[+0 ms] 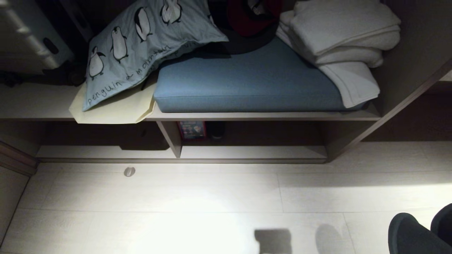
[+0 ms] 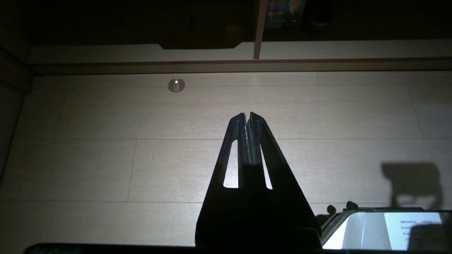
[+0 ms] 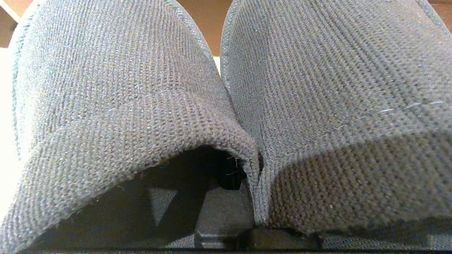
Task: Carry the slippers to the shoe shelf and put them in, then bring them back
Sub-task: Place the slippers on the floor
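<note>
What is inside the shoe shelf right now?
The shoe shelf holds a colourful box and a dark shoe just right of its divider. The left bay is shadowed, so its back is unreadable. The slippers are not inside.

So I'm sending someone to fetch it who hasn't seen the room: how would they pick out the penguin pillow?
Find the low bench with the blue seat cushion above the shoe shelf. The pillow leans at the cushion's left end, partly on a cream paper bag. It alone is pale blue and printed with black and white penguins; the folded towels at the other end are plain white.
</note>
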